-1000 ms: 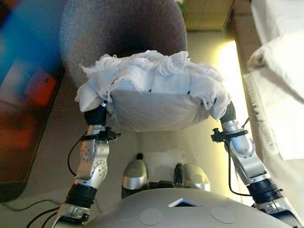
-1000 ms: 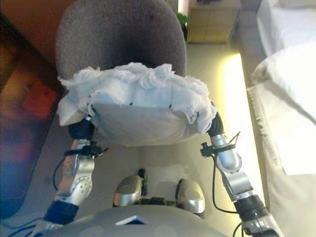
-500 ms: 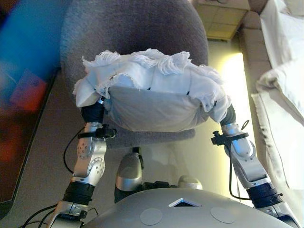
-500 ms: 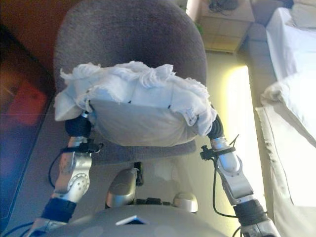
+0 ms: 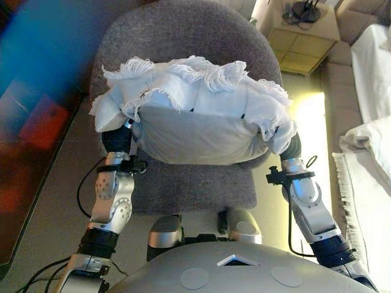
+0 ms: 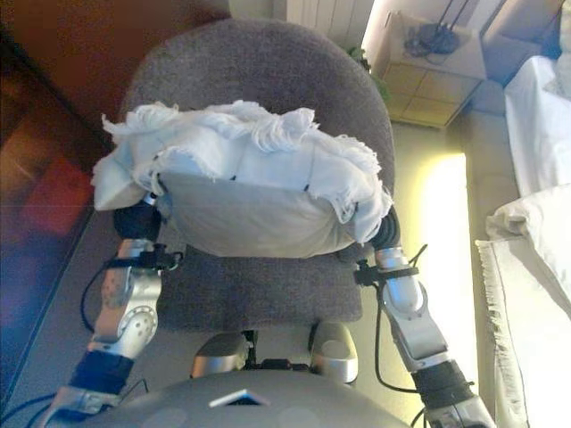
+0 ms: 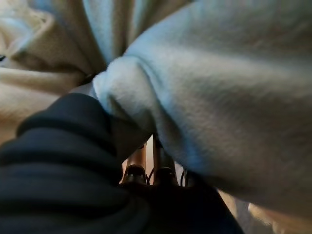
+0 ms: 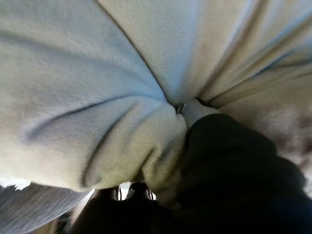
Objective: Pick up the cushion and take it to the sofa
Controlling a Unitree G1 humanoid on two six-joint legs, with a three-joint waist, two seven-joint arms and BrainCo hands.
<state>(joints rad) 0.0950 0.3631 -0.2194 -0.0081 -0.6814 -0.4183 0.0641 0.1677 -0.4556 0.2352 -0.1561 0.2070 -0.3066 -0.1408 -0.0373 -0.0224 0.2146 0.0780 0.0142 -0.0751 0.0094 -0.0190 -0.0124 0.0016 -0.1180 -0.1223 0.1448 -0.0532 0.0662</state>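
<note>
A white cushion with a fringed edge is held up between my two arms, above the seat of a grey upholstered chair. My left hand is tucked under the cushion's left corner and my right hand under its right corner. Only their dark covers show in the eye views. In the left wrist view the cushion's cloth bulges over the dark cover of the left hand. The right wrist view shows the same thing: cushion cloth folds over the right hand.
The grey chair's seat lies just below the cushion and in front of me. A white-covered seat with a fringed throw runs along the right. A wooden cabinet stands at the back right, and a dark glossy panel on the left.
The whole view has shifted, so the camera moved: the grey chair now lies closer and under the cushion, with its seat in sight. The cushion stays held between both hands.
</note>
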